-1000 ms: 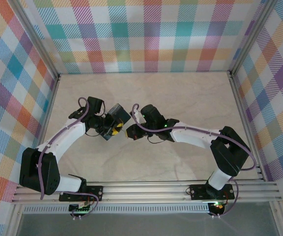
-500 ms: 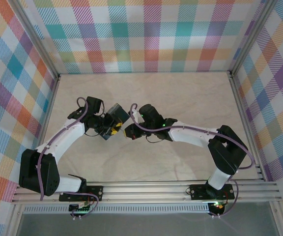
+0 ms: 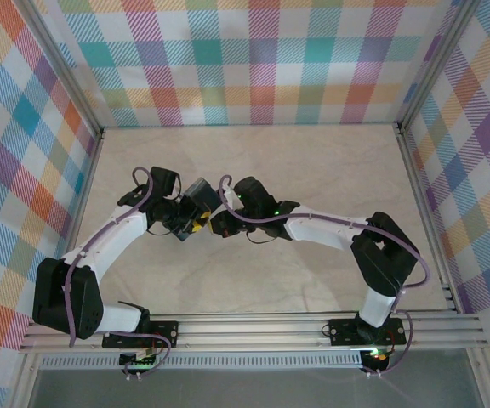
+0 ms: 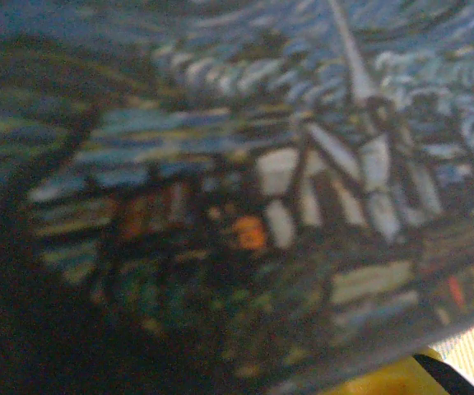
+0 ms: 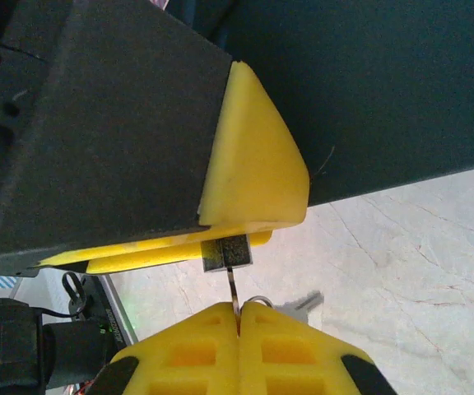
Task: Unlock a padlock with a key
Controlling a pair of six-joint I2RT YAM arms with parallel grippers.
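The tiny dark padlock (image 5: 227, 251) sticks out from between the yellow fingers (image 5: 253, 164) of my left gripper (image 3: 192, 223), which is shut on it. Its shackle is hidden. The thin grey key (image 5: 234, 288) runs straight from the padlock's underside into my right gripper (image 5: 239, 317), whose yellow fingers are shut on it. In the top view my right gripper (image 3: 218, 224) sits right against the left one at mid-table. The dark blue swirl-patterned box (image 4: 245, 164) lies very close in front of the left wrist camera.
A small ring (image 5: 257, 301) with a second key (image 5: 303, 304) hangs beside my right fingertips. The box (image 3: 202, 196) is held up at the left gripper, and its dark side (image 5: 369, 82) looms over the padlock. The marbled tabletop (image 3: 313, 170) is walled by plaid panels.
My right gripper has moved left with the key, closing the gap to the left gripper. The left arm has stayed put.
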